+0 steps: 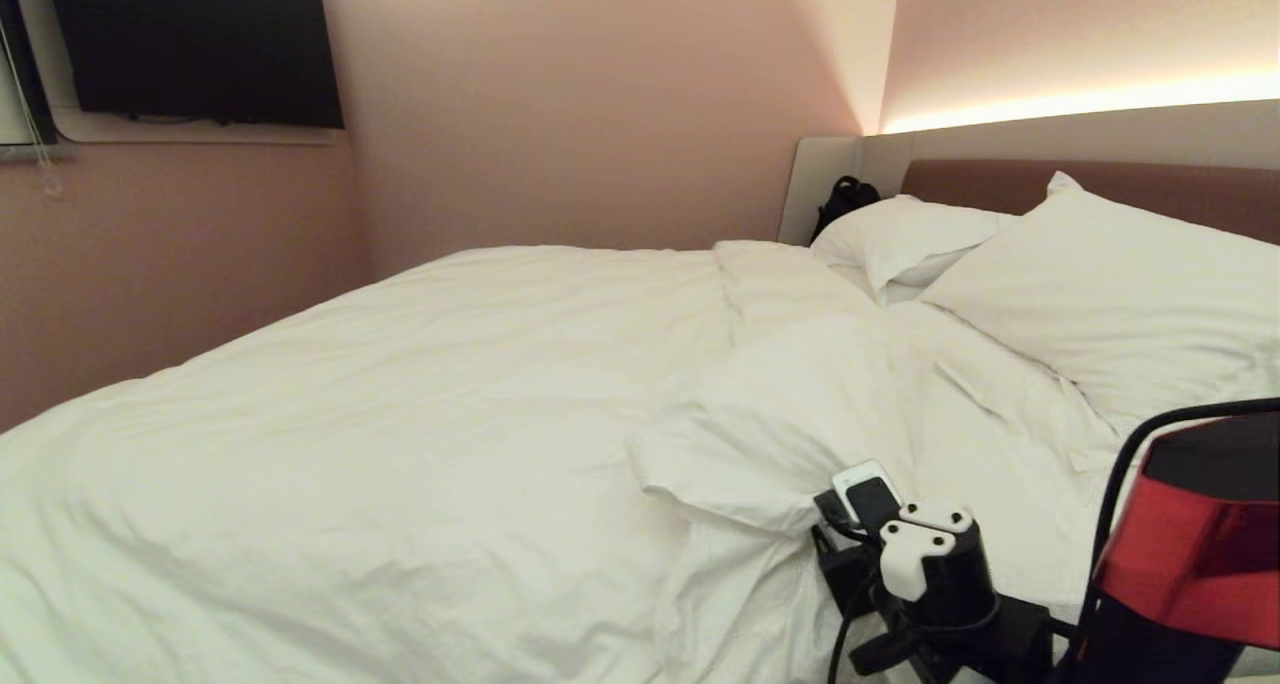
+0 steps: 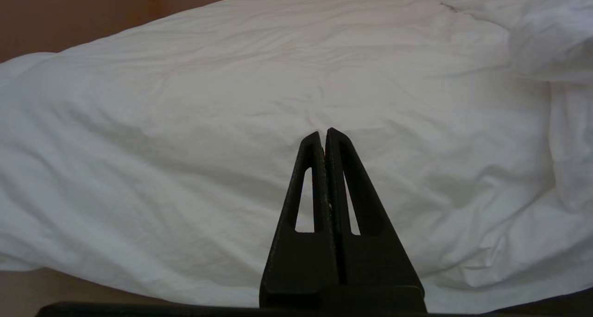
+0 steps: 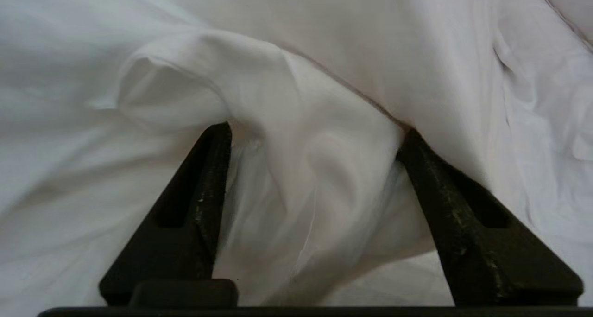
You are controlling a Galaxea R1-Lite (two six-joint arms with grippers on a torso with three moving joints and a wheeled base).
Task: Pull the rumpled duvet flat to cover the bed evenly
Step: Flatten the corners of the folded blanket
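Note:
The white duvet covers most of the bed. Its near upper corner is bunched into a puffy fold below the pillows. My right arm reaches in at the bed's near side, up against that fold. In the right wrist view the right gripper is open, jaws wide apart, and a loose ridge of duvet cloth lies between the fingers. The left gripper is shut and empty, held off the duvet's side.
Two white pillows lean on the mauve headboard. A black bag sits in the far corner. A dark television hangs on the pink wall. A red and black shape fills the lower right.

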